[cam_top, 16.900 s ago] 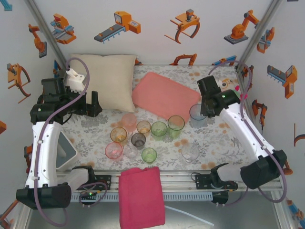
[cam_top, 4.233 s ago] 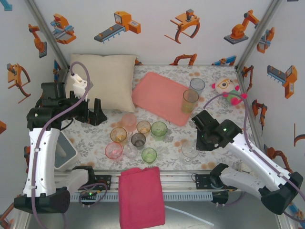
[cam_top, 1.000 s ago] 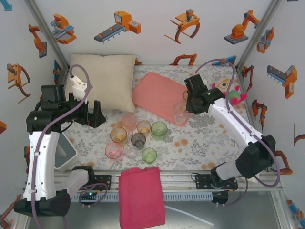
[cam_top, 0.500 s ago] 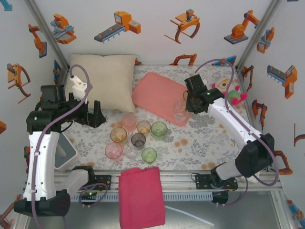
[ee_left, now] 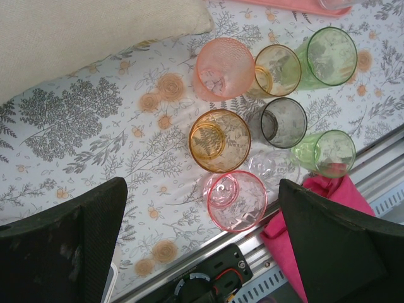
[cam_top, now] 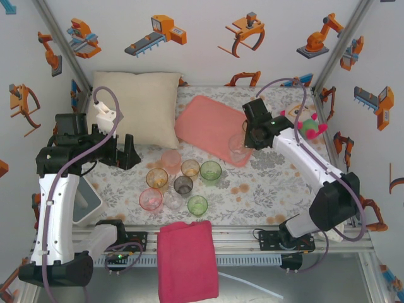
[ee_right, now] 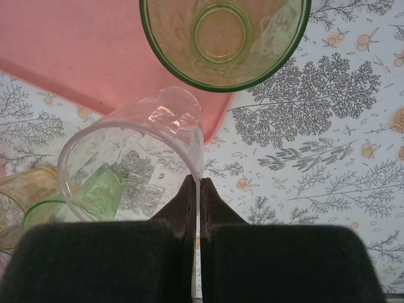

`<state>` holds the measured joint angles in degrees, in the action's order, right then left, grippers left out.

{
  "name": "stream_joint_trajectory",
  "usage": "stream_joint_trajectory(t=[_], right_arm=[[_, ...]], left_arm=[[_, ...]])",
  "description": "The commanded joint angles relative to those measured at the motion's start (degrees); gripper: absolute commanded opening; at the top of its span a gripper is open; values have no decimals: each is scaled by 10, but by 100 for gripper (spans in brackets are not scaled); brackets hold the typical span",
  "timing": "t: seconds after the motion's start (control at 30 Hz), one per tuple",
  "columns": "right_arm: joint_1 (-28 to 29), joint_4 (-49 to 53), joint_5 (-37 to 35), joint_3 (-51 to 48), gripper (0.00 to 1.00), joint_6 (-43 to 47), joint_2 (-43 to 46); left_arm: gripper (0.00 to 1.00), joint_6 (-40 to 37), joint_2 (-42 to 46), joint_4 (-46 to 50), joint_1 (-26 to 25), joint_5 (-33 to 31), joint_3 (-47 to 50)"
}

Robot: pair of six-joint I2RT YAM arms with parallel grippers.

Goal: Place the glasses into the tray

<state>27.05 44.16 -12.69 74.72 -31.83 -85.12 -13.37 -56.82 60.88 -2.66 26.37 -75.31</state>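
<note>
The clear glass (ee_right: 136, 158) leaned rather than stood. Its long axis was tipped, its mouth was turned toward the right wrist camera, and its base end lay over the near right corner of the tray (ee_right: 82, 50). Whether the base touched the tray could not be told. The right gripper (ee_right: 197, 186) had its fingers pressed together on the glass's wall at the rim, one inside and one outside.

Just beyond, a green glass (ee_right: 224, 38) stood upright and empty on that same tray corner, its far rim cut off by the frame edge.

Nearer the arms, more empty glasses stood upright in a loose cluster on the floral table (ee_left: 95, 120):
- a ribbed pink glass (ee_left: 224, 66)
- an amber glass (ee_left: 276, 69)
- a tall green glass (ee_left: 328, 55)
- an orange glass (ee_left: 219, 140)
- a smoky glass (ee_left: 283, 122)
- a short green glass (ee_left: 328, 151)
- a smooth pink glass (ee_left: 237, 201)

A second clear tumbler (ee_left: 268, 170) among them was hard to make out.

Above this cluster hung the left gripper (ee_left: 203, 183), its fingers spread wide with nothing between them. One of its fingers hid part of the magenta cloth (ee_left: 328, 196). The cream pillow (ee_left: 95, 31) ran out of frame.
</note>
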Motion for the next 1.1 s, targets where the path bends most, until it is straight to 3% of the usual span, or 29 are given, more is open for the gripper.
stream_joint_trajectory(t=[0.0,0.53,0.9,1.07], right_arm=[[-7,-17,3,-3,0,3,-10],[-15,-17,17,-8,1,-1,-15],[-21,-6,23,5,12,3,-16],[-21,3,27,19,22,8,-19]], left_arm=[[97,-3,8,-1,-3,0,6],[97,-5,12,-1,-2,3,10],[97,-3,14,2,-3,2,4],[97,-3,12,3,-3,3,0]])
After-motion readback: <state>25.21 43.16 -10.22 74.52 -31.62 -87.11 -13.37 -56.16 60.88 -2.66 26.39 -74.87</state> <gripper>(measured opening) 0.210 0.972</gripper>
